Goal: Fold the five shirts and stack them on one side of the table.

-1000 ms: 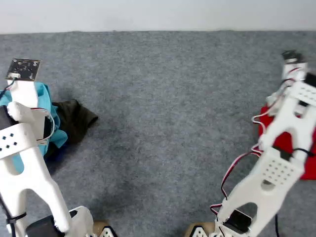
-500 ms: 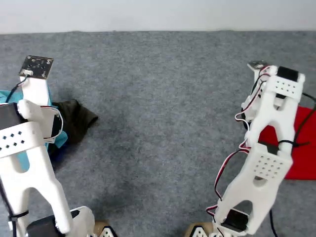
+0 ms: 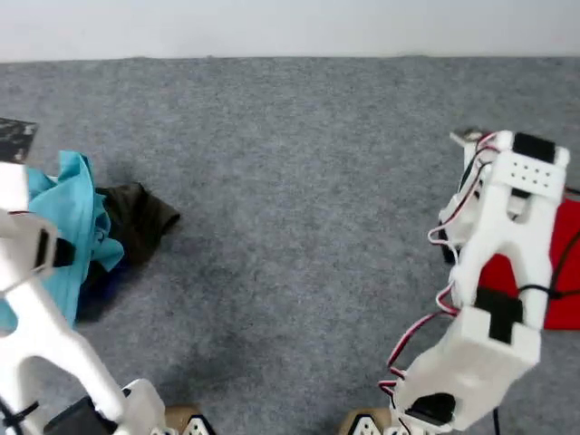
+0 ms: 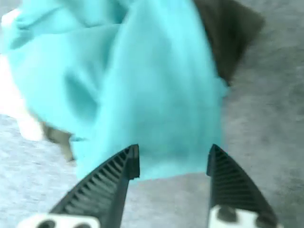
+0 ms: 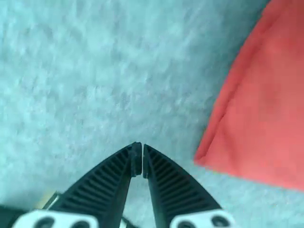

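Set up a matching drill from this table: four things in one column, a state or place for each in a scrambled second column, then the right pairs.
Column one:
1. turquoise shirt
2. red shirt
3. left gripper
4. right gripper

Column two:
A. shut, over bare grey table
B. crumpled, touching a dark shirt
C. open
D. lying flat with a straight edge

Pairs: 1-B, 2-D, 3-C, 4-A

left arm (image 3: pixel 36 299) drew aside, baring teal shirt (image 3: pixel 77 208); right arm (image 3: pixel 512 227) swung off red shirt (image 3: pixel 566 272).
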Controlling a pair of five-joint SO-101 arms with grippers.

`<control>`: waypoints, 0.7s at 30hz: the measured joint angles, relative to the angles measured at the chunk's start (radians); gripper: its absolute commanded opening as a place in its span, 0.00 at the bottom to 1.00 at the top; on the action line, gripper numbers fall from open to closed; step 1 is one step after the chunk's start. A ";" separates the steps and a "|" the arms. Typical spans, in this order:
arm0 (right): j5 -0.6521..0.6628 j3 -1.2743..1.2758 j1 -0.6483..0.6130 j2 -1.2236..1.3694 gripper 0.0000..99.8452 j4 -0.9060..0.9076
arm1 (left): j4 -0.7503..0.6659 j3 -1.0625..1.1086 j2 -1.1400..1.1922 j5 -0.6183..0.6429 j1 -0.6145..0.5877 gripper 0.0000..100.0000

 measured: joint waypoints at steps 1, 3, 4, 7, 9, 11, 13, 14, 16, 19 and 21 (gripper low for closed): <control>0.000 0.044 0.000 -0.029 0.01 0.000 | -0.017 0.000 0.000 -0.018 -0.018 0.25; 0.000 0.115 0.000 -0.080 0.01 0.000 | -0.068 0.000 0.005 -0.041 -0.041 0.25; 0.000 0.140 0.000 -0.103 0.01 0.000 | -0.092 -0.002 0.015 -0.046 -0.048 0.25; 0.000 0.198 0.000 -0.172 0.01 0.000 | -0.161 0.000 0.084 -0.049 -0.054 0.24; 0.000 0.230 0.000 -0.210 0.01 0.000 | -0.203 0.017 0.149 -0.049 -0.054 0.21; 0.000 0.259 0.000 -0.241 0.01 0.000 | -0.244 0.031 0.215 -0.044 -0.058 0.14; 0.000 0.287 0.000 -0.272 0.01 0.000 | -0.267 0.031 0.250 -0.017 -0.058 0.05; 0.000 0.298 0.000 -0.285 0.01 0.000 | -0.273 0.031 0.250 -0.017 -0.057 0.01; 0.000 0.318 0.000 -0.313 0.01 0.000 | -0.275 0.023 0.249 -0.015 -0.037 0.02; 0.000 0.344 0.000 -0.348 0.01 0.000 | -0.275 0.006 0.206 -0.011 0.005 0.01; 0.000 0.354 0.000 -0.364 0.01 0.000 | -0.275 0.000 0.146 -0.008 0.040 0.01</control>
